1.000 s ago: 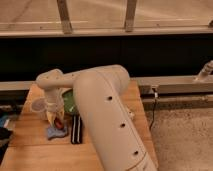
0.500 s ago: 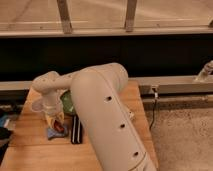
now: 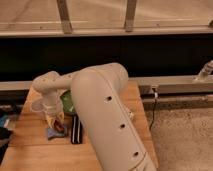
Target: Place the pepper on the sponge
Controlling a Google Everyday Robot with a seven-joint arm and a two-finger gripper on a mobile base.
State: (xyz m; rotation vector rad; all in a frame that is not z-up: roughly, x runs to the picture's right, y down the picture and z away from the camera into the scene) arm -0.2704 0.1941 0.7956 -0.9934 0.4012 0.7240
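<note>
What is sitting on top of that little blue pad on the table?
A small dark red pepper lies on the right side of the blue pad. The robot's hand hangs just over it and hides the pad's back part, so anything there cannot be seen.

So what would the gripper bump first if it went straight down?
Probably the pepper, with the sponge right beneath it; the gripper points down just above them, though depth is unclear.

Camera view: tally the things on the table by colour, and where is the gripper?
Dark red: 1, the pepper
Light blue: 1, the sponge
Green: 1, the plate
Black: 1, the strip
Total: 4 visible; the arm hides part of the table
The gripper is low over the sponge
</note>
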